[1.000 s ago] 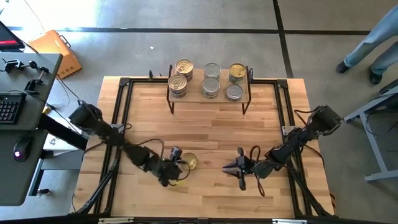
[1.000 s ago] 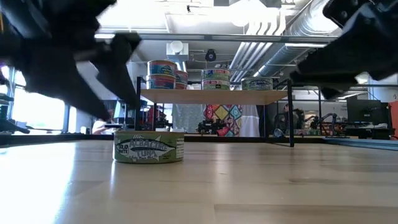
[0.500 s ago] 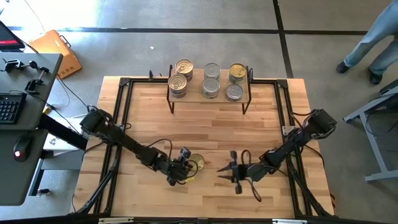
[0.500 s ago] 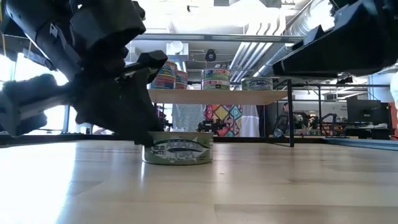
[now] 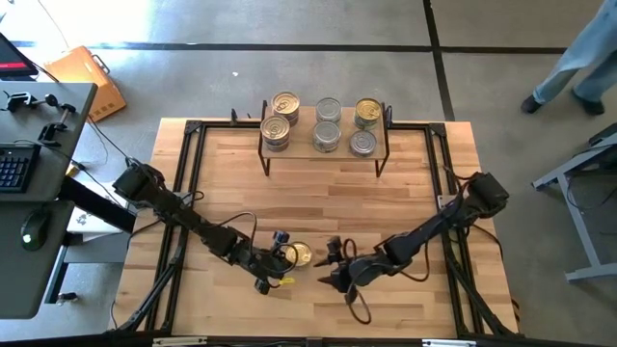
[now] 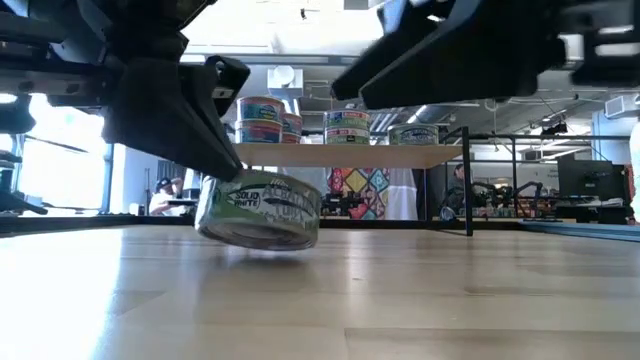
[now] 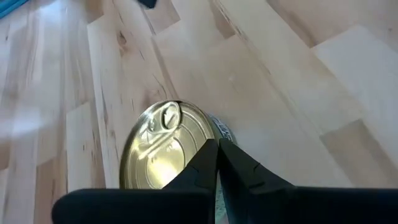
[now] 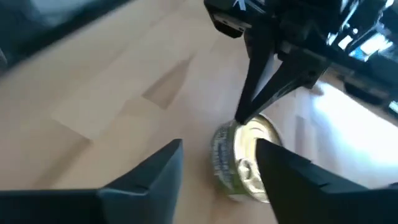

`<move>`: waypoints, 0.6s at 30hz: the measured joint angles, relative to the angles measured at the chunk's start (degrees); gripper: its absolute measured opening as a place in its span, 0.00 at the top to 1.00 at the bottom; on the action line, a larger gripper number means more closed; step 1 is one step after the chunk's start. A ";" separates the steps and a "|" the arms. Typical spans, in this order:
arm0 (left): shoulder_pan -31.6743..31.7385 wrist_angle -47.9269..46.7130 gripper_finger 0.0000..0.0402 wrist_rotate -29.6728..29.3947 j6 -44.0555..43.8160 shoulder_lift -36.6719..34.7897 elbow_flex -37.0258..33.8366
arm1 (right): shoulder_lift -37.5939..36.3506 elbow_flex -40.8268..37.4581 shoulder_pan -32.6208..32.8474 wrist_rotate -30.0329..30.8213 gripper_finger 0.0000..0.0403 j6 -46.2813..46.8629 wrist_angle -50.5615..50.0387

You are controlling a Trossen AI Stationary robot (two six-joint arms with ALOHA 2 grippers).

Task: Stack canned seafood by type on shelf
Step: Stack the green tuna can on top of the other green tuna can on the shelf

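Gold-lidded and green-labelled, the tin [image 5: 296, 253] you are working is sitting at the near middle of the slatted tabletop [image 5: 328, 188], and in the low view it is tilting, one edge lifted off the wood. Your left gripper [image 5: 280, 262] is reaching in from the left side with its two fingers [image 7: 211, 163] pressed tight together, tips bearing on the rim of the gold lid; they are pinching the tin there, so you are holding it. Your right gripper [image 5: 333, 265] is raised higher than the tin, off on its other side, fingers [image 8: 283, 165] standing apart with the tin showing ahead between them, not touching it as far as you can see. At the far edge, the shelf [image 5: 323, 154] is carrying the other tins [image 5: 326, 123]: gold-lidded ones at its left and right ends, silver-lidded ones in the middle, several stacked. Beyond the table's right corner a person's legs [image 5: 569, 72] are showing.
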 joint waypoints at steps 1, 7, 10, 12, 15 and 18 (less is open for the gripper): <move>-0.06 -0.02 1.00 -0.12 -0.03 -0.04 -0.01 | 0.32 1.13 -0.25 0.15 0.49 -2.04 -1.69; -0.06 2.27 1.00 -0.51 -2.28 -0.26 -0.91 | 6.78 3.17 -0.72 3.70 0.41 -13.41 -0.52; -0.07 6.58 1.00 -1.09 -2.98 -0.26 -3.18 | 11.76 4.01 -0.37 11.63 0.41 -17.64 4.53; -0.08 8.90 1.00 -1.15 -3.69 -0.26 -4.45 | 14.57 4.77 -0.33 13.58 0.41 -19.62 7.99; -0.06 12.61 1.00 -1.25 -4.37 -0.28 -6.27 | 17.64 6.36 -0.33 15.82 0.41 -19.87 11.74; -0.06 17.73 1.00 -1.33 -4.40 -0.32 -7.82 | 19.53 8.13 -0.52 20.43 0.41 -19.59 12.88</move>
